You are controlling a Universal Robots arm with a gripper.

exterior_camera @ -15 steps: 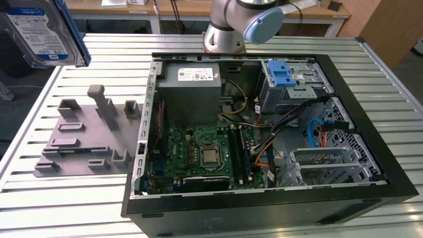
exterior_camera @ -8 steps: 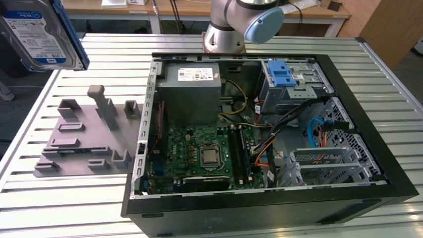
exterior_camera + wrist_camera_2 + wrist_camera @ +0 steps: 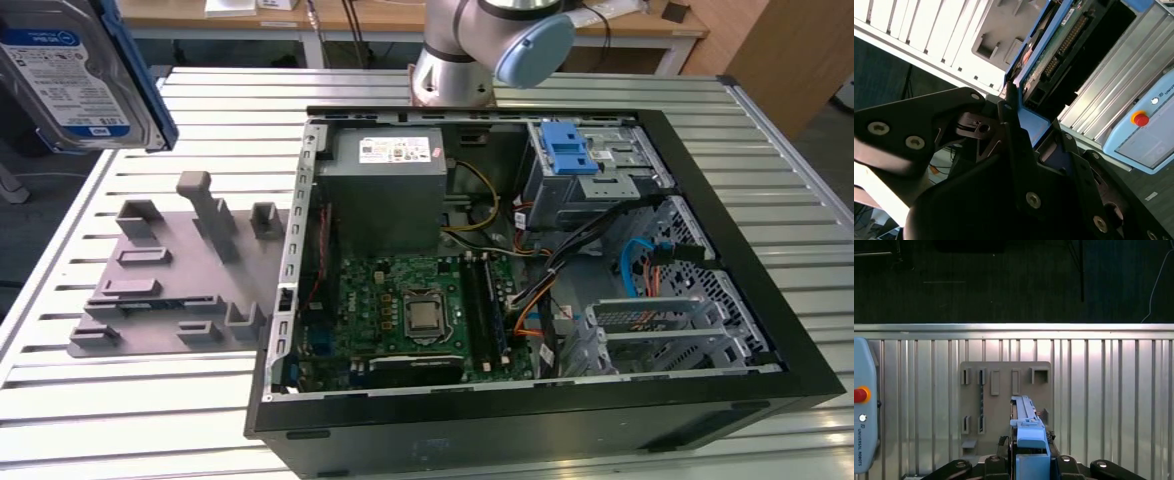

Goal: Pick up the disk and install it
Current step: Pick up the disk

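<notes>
Gripping anything, was it? the first asked.

— It was, said the second; in the first wrist view the gripper [image 3: 1031,464] had its black fingers clenched on the disk [image 3: 1026,422], one against each side; the drive stood edge-on between them, blue rail uppermost.

— And where did the disk sit?

— In the air; the exterior view had it high at that view's left, label towards the camera, well apart from the open computer case [image 3: 534,420]; the grey fixture plate [image 3: 174,270] lay under it on the slatted table [image 3: 134,410].

— So which step?

— Pick-up looked done to me, install not yet begun; I judged it the carry between plate and case.

— What would the move to the case call for?

— By my reckoning, squaring the rails to the silver cage with the blue latch [image 3: 587,165], which stood near the grey power supply [image 3: 387,185]; a firm clamp throughout; and a path clear of the loose cables [image 3: 497,222] by the cage, since a snag or a tilt could jam the rails.
</notes>
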